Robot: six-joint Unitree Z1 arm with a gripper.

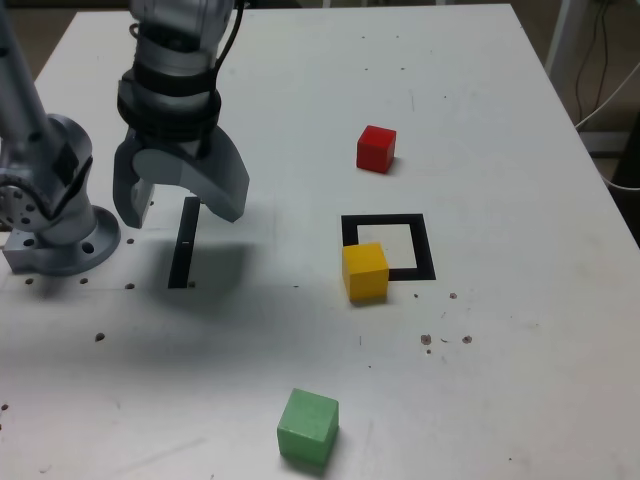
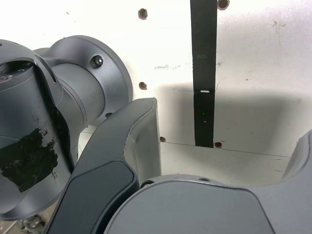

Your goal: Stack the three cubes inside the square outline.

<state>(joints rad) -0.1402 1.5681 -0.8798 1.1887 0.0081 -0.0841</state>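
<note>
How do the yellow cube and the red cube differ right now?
The yellow cube overlaps the square outline's near corner; the red cube sits clear of it, farther back. The colours differ. Both rest on the table, similar in size, untouched by the gripper.

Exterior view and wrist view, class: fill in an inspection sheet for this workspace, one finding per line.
Surface: white table, small holes and dark specks.
Job's things: red cube, yellow cube overlapping the square outline at one corner, green cube; none stacked.
Clutter: black strip.
Grippers: gripper open, empty, above the strip.
Cables: white cable beyond the table's right edge.
Surroundings: floor, table leg.
</note>
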